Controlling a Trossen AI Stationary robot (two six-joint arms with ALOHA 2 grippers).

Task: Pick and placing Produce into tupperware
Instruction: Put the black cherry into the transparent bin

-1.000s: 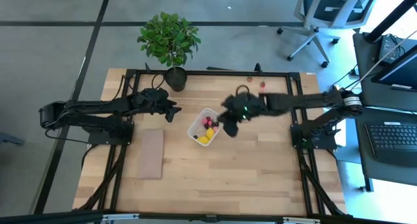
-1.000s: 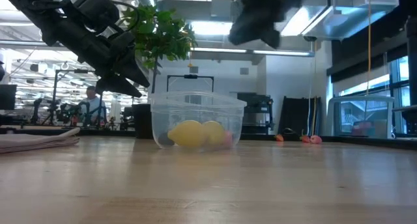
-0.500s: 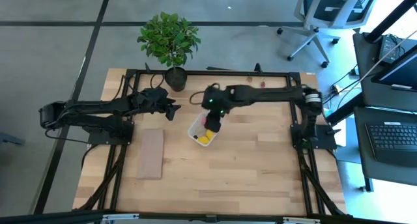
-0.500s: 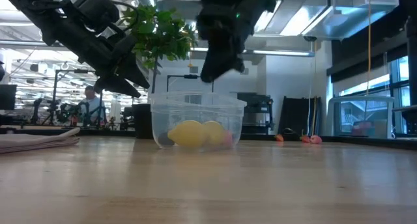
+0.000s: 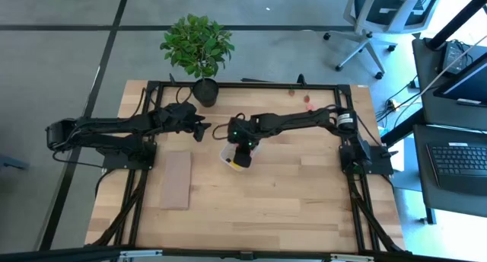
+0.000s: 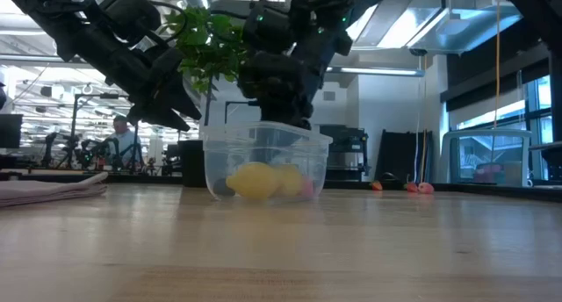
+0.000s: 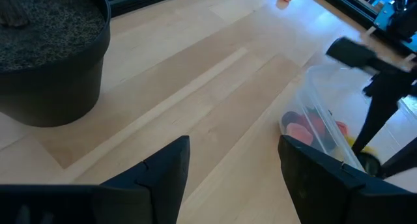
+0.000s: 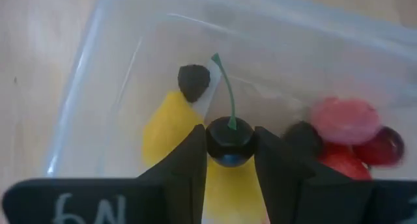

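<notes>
Since the earlier frame, the right claw (image 5: 242, 145) has swung from beside the tub's far corner to a station directly over the clear tub (image 5: 228, 157) and has dropped to rim level, as the low view confirms (image 6: 279, 96). Its fingers are closed to a narrow gap and pinch a dark maroon cherry (image 8: 229, 140) by its round body, the green stem standing up between the pads; gripping the body rather than the thin stem keeps the small fruit from swinging or slipping. Directly below the claw, inside the tub (image 8: 98, 74), lie a yellow piece (image 8: 168, 129), with pink and red pieces (image 8: 344, 120) off to one side. The descent into the tub mouth probably serves to shorten the fall, so that the cherry does not bounce out over the low wall on release. Release appears to be the step in hand.

Left claw (image 5: 199, 130) waits well apart from the right claw, on the far side of the tub near the black plant pot (image 7: 52, 61); its fingers (image 7: 163, 172) are spread wide with nothing between them. Parked there, it leaves the tub mouth free.

Other small red pieces (image 5: 307, 102) remain on the table (image 5: 304, 201), well behind the right claw near the far edge, so the task is judged unfinished.
</notes>
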